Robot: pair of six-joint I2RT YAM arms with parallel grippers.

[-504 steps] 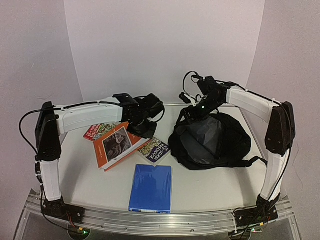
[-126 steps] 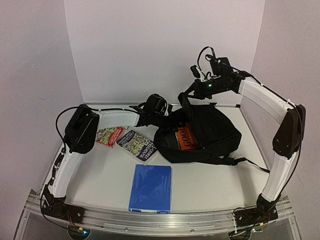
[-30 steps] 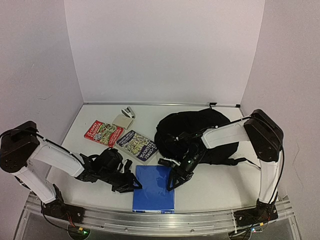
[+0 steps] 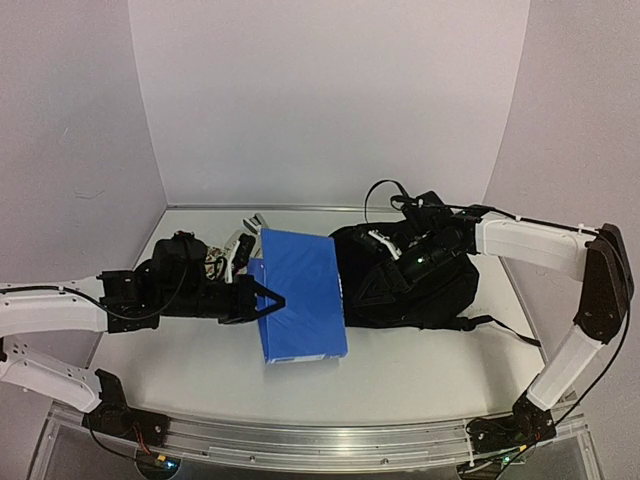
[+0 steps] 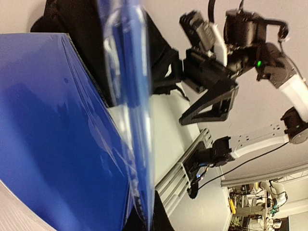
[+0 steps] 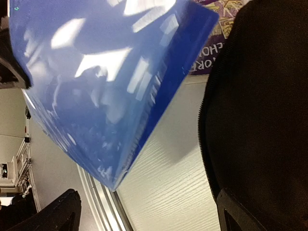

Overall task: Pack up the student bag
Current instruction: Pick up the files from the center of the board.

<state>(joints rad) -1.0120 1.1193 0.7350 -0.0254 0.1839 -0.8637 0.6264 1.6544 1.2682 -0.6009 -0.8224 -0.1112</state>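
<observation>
Table [image 4: 200, 370]: the work happens mid-table, in front of both bases.

Bag [image 4: 430, 285]: lies slumped on the right half of the table, black and soft. Its left rim faces the book. From above I can't tell how far the mouth gapes. The right wrist view shows only the zip [image 6: 204, 120] running along a closed-looking fold.

Blue book [image 4: 300, 290]: off the table and tilted, with its right edge over the bag's left rim.

Left gripper [image 4: 272, 300]: clamped fully shut on the book's left edge, a thin pinch on one side only.

Right gripper [image 6: 147, 202]: jaws as wide as they go, holding nothing. It hangs just inside the bag's left rim, above the bag.

Purple book [image 6: 226, 26]: flat under the blue one, beside the bag.

Step in hand, my read: feed the blue book into the bag.
- Right gripper should pinch the upper lip at the zip and lift, so the mouth really opens.
- Left then slides the book in low, leading corner first.
- A one-edge grip on a slick cover will probably pivot or slip, so go slowly.
- Release only once the book is well inside.
</observation>
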